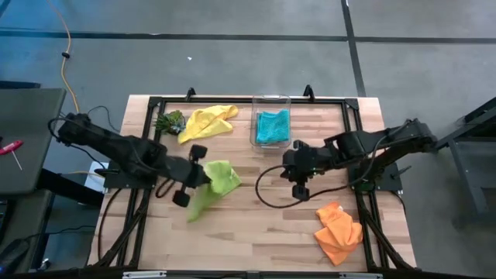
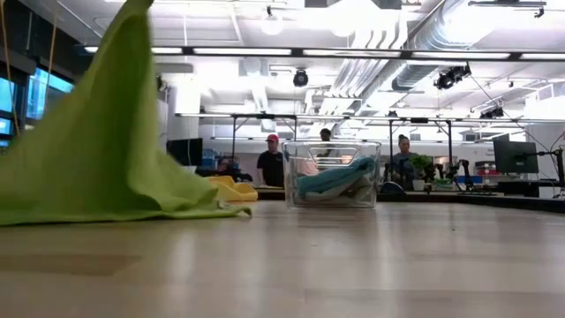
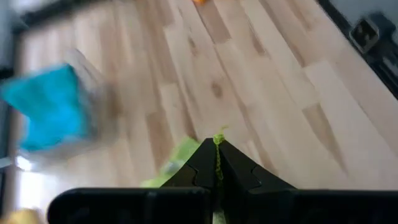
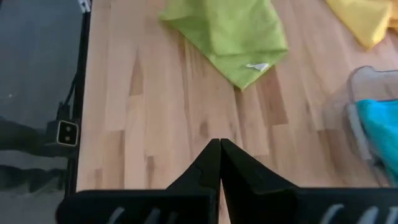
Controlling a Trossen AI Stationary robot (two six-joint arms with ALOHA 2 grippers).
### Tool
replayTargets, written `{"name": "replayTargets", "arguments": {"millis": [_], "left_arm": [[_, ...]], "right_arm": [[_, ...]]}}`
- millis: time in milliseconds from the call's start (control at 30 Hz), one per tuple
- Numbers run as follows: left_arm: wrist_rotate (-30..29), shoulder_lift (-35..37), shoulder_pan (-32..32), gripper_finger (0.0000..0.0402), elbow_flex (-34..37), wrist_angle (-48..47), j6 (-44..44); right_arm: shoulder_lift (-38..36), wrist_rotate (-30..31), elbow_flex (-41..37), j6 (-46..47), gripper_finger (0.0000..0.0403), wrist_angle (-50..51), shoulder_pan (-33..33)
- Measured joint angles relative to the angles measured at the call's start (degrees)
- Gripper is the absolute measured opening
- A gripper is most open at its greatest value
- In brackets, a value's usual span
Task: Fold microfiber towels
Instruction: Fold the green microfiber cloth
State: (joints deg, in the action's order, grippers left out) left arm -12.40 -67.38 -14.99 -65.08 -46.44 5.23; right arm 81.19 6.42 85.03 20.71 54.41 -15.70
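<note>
My left gripper is shut on the lime green towel left of the table's middle. In the low view the towel rises to a peak, and its lower part is spread on the table. My right gripper is shut and empty over bare wood right of the middle, pointing toward the lime towel. The yellow towel lies crumpled at the far left. The teal towel lies in a clear box. The orange towel lies at the near right. The grey towel is under the teal towel in the box. My left gripper pinches a bit of the lime green towel's cloth between its two shut fingers, and a thin green strip shows in the seam between them. That part is lifted. The cloth slopes down from the fingers, and its lower part lies on the table.
The clear plastic box stands at the far middle. A small green leafy clump lies beside the yellow towel. A dark cable loops on the wood near my right gripper. Bare wood lies at the near middle. People stand in the room beyond.
</note>
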Motion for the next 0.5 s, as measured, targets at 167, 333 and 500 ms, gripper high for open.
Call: {"name": "replayTargets", "arguments": {"millis": [167,333,500], "left_arm": [[0.6,-4.1,-1.9,0.0,0.0,0.5,-2.0],[2.6,-4.8,-3.2,0.0,-0.1,2.0,-2.8],[2.7,-4.8,-5.0,0.0,-0.1,0.3,-7.8]], "right_arm": [[1.8,2.3,0.0,0.1,0.0,-0.1,-1.9],[3.6,5.0,0.0,1.6,0.0001,-0.5,-2.1],[6.7,4.9,0.0,2.6,0.0031,-1.0,-1.9]]}}
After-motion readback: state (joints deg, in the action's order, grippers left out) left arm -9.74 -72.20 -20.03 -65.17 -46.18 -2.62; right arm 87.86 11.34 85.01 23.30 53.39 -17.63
